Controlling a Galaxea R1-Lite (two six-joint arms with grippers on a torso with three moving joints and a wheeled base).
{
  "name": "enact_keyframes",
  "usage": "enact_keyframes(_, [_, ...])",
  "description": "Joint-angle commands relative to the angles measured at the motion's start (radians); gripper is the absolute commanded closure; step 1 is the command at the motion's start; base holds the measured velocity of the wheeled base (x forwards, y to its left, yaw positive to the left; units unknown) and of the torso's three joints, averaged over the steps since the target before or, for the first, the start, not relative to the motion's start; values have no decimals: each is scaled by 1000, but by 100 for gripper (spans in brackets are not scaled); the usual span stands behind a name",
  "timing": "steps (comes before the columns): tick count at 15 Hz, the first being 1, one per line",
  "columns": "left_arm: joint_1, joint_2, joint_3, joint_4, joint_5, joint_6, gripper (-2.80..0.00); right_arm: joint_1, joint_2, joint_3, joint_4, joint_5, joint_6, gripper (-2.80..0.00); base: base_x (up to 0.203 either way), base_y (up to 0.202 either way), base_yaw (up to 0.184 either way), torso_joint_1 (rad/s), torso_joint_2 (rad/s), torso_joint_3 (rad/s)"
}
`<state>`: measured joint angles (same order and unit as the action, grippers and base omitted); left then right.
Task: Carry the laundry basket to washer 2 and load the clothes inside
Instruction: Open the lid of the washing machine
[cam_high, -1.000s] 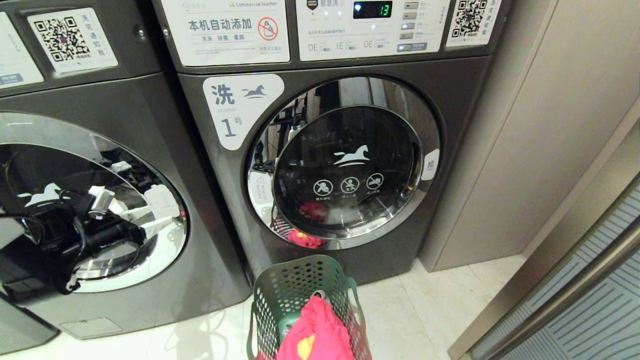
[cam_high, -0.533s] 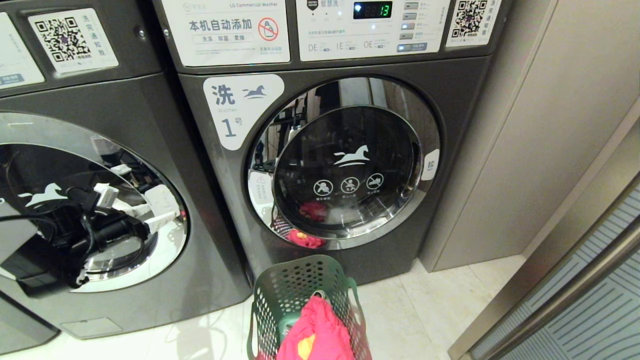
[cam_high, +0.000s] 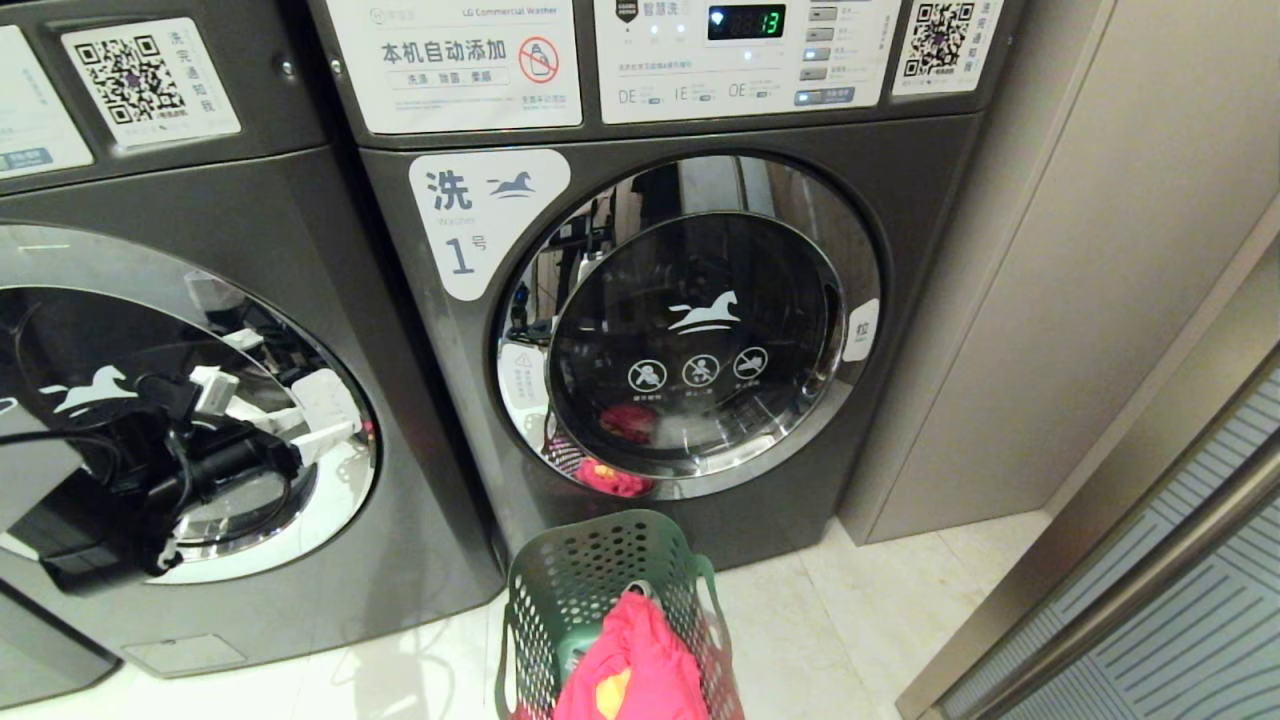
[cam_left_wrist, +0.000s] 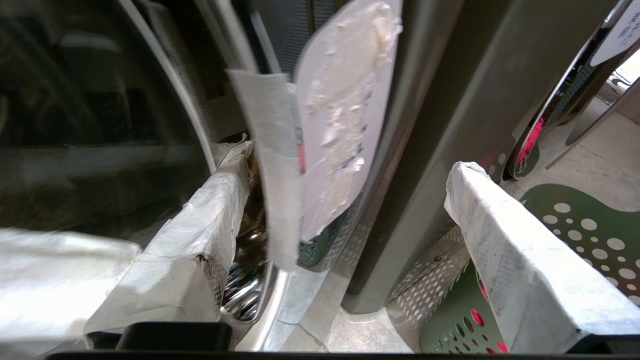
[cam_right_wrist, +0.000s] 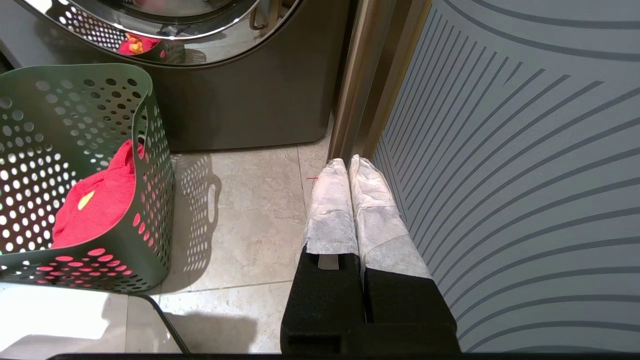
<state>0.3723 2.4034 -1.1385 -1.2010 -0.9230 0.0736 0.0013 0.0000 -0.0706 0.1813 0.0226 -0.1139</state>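
The dark green laundry basket (cam_high: 600, 570) stands on the floor in front of the washer labelled 1 (cam_high: 480, 225). The pink-red clothes (cam_high: 640, 660) lie in it with a yellow patch showing. Left of that washer stands an alike grey washer (cam_high: 250, 210); its numeral is out of view, so I cannot tell whether it is washer 2. My left gripper (cam_high: 320, 420) is open at the right edge of that washer's round door. In the left wrist view the left gripper (cam_left_wrist: 352, 160) straddles the door rim and a worn white label (cam_left_wrist: 345, 115), with the basket (cam_left_wrist: 590, 230) beside one finger. My right gripper (cam_right_wrist: 348, 165) hangs shut and empty, to the right of the basket (cam_right_wrist: 65, 125).
Washer 1 has a shut chrome-rimmed door that mirrors the red clothes. A beige wall panel (cam_high: 1080, 300) stands to its right. A striped grey panel (cam_right_wrist: 525, 175) lies close beside the right gripper. Pale floor tiles (cam_right_wrist: 240, 215) surround the basket.
My left arm has edged slightly right along the left washer's door, its fingers still apart. The basket, the clothes and the right arm have not moved.
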Motion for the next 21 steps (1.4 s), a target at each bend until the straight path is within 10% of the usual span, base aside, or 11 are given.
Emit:
enact_keyframes(1, [2, 2, 26, -20, -4, 3, -280, 0, 0, 0, 1, 0, -1, 0, 0, 0, 0, 0, 0, 0])
enact_keyframes(21, [-59, 46, -40, -32, -36, -3, -280, 0, 0, 0, 1, 0, -1, 0, 0, 0, 0, 0, 0, 0])
